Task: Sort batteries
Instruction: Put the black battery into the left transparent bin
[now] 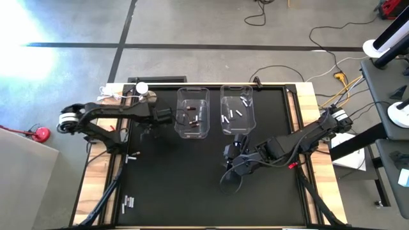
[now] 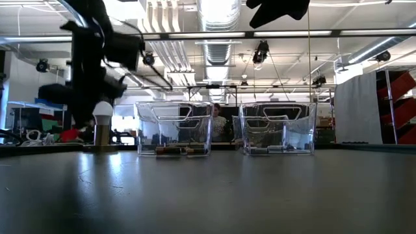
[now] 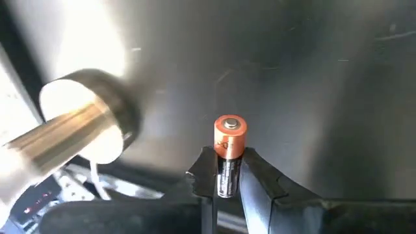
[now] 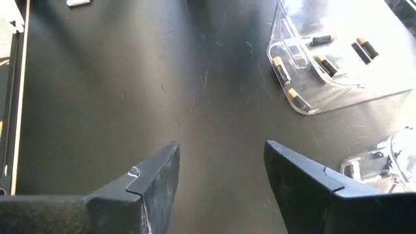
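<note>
Left gripper (image 3: 227, 170): clenched on a copper-topped battery (image 3: 229, 146), beside the left bin (image 1: 193, 112), near the white bulb (image 3: 78, 133).
Right gripper (image 4: 221, 172): fingers apart, holding nothing, over bare mat just in front of the right bin (image 1: 237, 108).
Left bin: dark batteries (image 4: 322, 62).
Right bin: white batteries (image 1: 238, 113).
Loose: white batteries (image 1: 128, 203) at the mat's front left.

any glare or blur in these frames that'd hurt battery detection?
High view: floor glare top left, table evenly dark. Low view: backlit, the left arm is a blurred silhouette, bins reflective. Left wrist view: the white bulb is out of focus, the gripped battery sharp. Right wrist view: sheen on the mat.
</note>
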`<control>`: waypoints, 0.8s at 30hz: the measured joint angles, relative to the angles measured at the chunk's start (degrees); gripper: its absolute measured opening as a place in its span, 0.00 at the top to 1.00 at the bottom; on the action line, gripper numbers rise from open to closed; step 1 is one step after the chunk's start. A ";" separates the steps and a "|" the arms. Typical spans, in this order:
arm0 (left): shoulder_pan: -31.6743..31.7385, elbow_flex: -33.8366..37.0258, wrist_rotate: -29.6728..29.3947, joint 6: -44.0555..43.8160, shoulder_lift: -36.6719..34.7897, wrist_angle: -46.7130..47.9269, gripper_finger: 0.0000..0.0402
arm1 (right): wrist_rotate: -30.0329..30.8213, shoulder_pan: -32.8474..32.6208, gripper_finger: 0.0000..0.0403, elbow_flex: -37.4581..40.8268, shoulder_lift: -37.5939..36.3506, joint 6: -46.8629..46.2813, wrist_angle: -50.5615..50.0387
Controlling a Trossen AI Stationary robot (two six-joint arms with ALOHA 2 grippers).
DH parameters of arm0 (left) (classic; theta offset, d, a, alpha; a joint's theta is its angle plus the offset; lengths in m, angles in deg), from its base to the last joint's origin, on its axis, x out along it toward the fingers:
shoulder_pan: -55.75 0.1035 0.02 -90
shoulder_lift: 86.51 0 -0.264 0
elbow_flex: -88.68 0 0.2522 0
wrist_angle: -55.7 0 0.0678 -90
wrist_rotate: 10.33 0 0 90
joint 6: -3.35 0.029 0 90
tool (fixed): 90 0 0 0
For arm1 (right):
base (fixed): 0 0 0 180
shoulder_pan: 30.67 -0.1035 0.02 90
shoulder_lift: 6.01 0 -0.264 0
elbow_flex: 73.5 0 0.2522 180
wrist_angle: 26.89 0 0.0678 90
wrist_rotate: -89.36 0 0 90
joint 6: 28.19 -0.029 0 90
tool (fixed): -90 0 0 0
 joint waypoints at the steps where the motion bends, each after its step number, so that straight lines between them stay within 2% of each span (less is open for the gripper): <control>1: 0.02 -1.40 -0.02 -0.70 -1.25 1.21 0.95 | 0.01 0.00 0.47 -0.16 0.00 0.00 -0.03; 4: 0.02 -5.02 -0.11 -2.20 -6.07 -1.17 0.95 | 0.02 0.00 0.47 -0.39 -0.04 0.02 -0.06; 6: 0.03 -6.63 0.79 -2.70 -9.27 -6.26 0.95 | 0.02 0.00 0.47 -0.39 -0.04 0.09 -0.08; 9: 0.27 -7.60 9.22 -3.66 -13.34 -18.84 0.95 | 0.06 0.00 0.47 -0.39 -0.04 0.40 -0.21; 12: 0.76 -7.71 17.85 -4.91 -14.25 -30.12 0.95 | 0.12 0.00 0.47 -0.39 -0.04 1.01 -0.24; 16: 1.52 -7.71 18.45 -4.58 -10.36 -37.71 0.95 | 0.26 0.00 0.47 -0.39 -0.04 1.46 -0.26; 24: 2.49 -7.79 18.53 -2.59 4.70 -42.02 0.93 | 0.28 0.00 0.47 -0.39 -0.04 3.56 -0.66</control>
